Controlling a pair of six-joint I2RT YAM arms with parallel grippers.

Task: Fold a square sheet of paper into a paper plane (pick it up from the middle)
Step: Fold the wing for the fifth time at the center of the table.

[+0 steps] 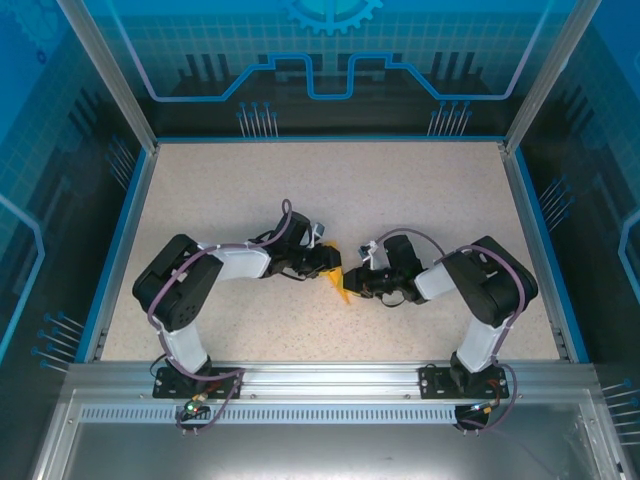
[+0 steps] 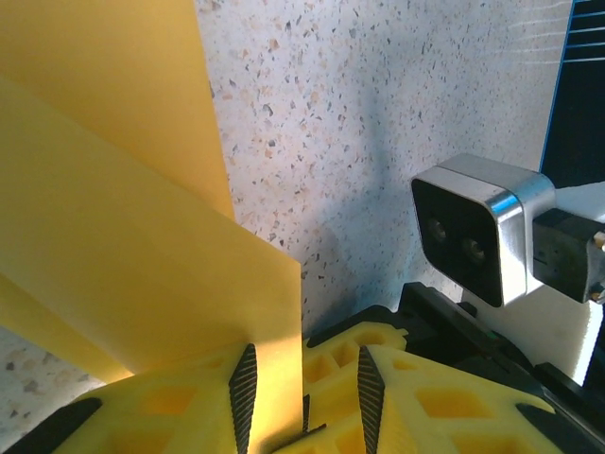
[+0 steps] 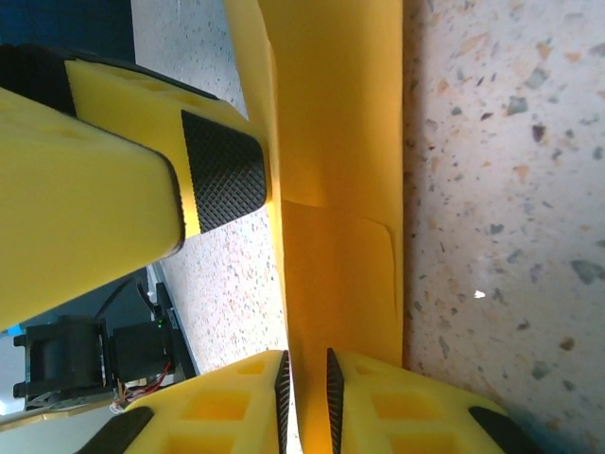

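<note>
The orange-yellow sheet of paper (image 1: 341,288), folded into a narrow strip with layered flaps, stands on edge at the table's middle between both grippers. In the left wrist view the paper (image 2: 123,236) rises from the jaws and lies against one pad (image 2: 243,397), with a wide gap to the other pad. My left gripper (image 2: 305,397) (image 1: 330,265) is open around it. In the right wrist view the paper (image 3: 340,189) runs between my right gripper's (image 3: 307,402) (image 1: 358,283) narrowly parted pads, with a thin slit beside it. The left gripper's fingertip pad (image 3: 222,170) touches the paper's side.
The speckled table (image 1: 300,190) has a blue rim (image 1: 118,240) and metal corner posts (image 1: 105,70). The right arm's wrist camera (image 2: 477,232) sits close ahead of my left gripper. Both arms' elbows bend outward near the front edge.
</note>
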